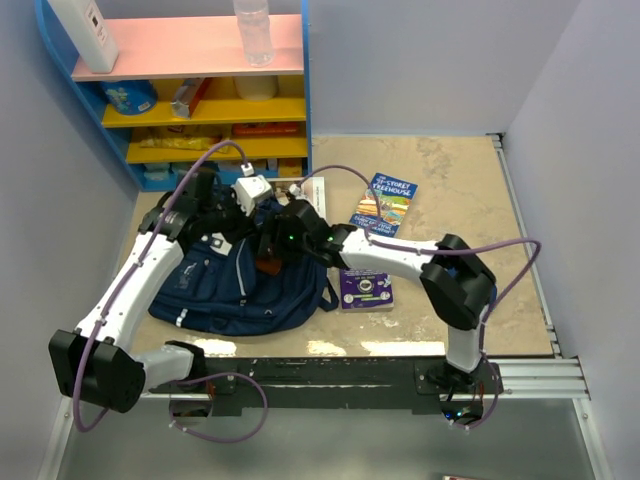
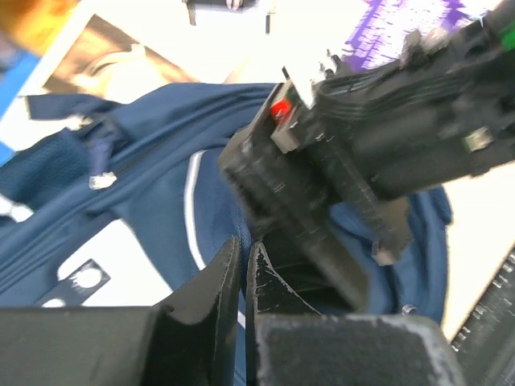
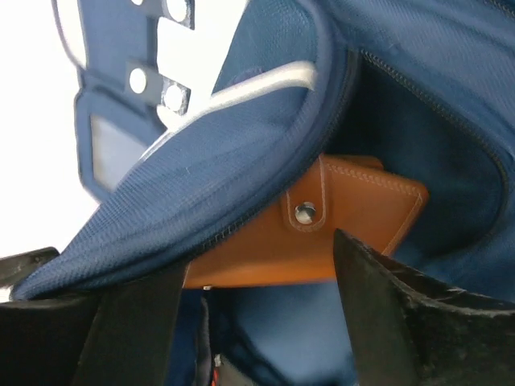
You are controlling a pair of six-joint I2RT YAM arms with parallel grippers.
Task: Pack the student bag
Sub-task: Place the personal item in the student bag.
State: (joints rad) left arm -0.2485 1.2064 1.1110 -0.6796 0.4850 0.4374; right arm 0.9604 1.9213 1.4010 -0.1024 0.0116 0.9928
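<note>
The fingers point(image 3: 386, 297) of the right gripper point(image 3: 251, 269) stand wide apart and hold nothing. Just beyond their tips lies a tan leather wallet point(image 3: 362, 201) with a stitched tab and a metal snap stud. No pad appears to touch it. The wallet sits inside the open zip mouth of the student bag point(image 3: 241, 145), a large navy blue fabric backpack with light grey trim, and the upper flap arches over it.

The fingers point(image 2: 217, 289) of the left gripper point(image 2: 244, 261) are pressed nearly together with only a slit between them. They sit at the edge of the opening, right beside the right gripper's black body. Whether fabric is pinched in that slit cannot be told.

From above, the bag lies flat on the beige table point(image 1: 450, 180), in front of the left arm and close to the blue and yellow shelf unit point(image 1: 200, 110). Both grippers meet at its upper end.

The step in hand looks like the start of taking out the wallet, which is lodged inside with the fingers parted. The next move probably calls for closing the right gripper on the wallet and drawing it straight back out of the mouth. It should keep clear of the zip edge. The left side should keep the flap raised.

A colourful paperback book point(image 1: 385, 205) and a small purple box point(image 1: 365, 288) lie on the table to the right of the bag.
</note>
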